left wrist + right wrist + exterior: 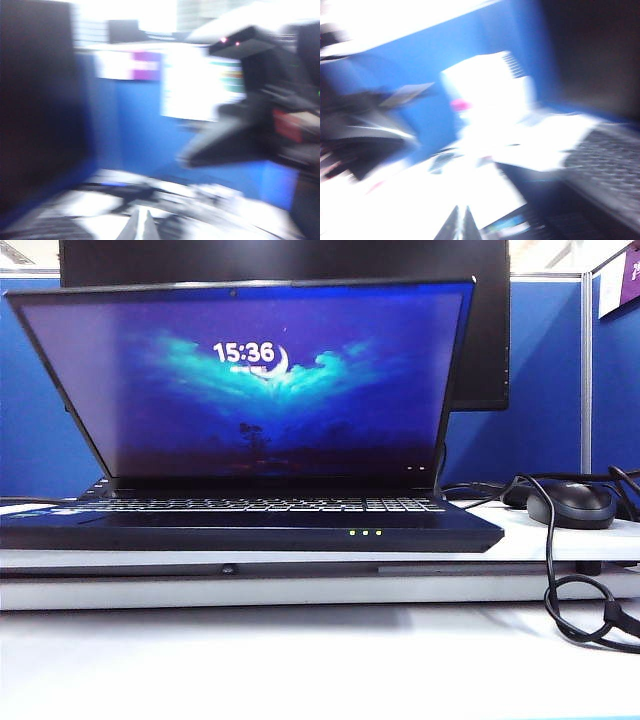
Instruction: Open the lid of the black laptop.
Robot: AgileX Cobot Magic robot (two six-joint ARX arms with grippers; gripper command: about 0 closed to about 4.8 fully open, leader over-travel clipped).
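Laptop [250, 525] sits centre on the white table [300, 660] in the exterior view, its lid [240, 380] raised and the screen lit, a mouse [572, 505] to its right; neither gripper shows there. Left wrist view is blurred: left gripper [141, 225] tips lie together, clenched on nothing, up in the air. Right wrist view, also blurred, shows right gripper [459, 223] tips together, likewise empty, near the keyboard [605, 160].
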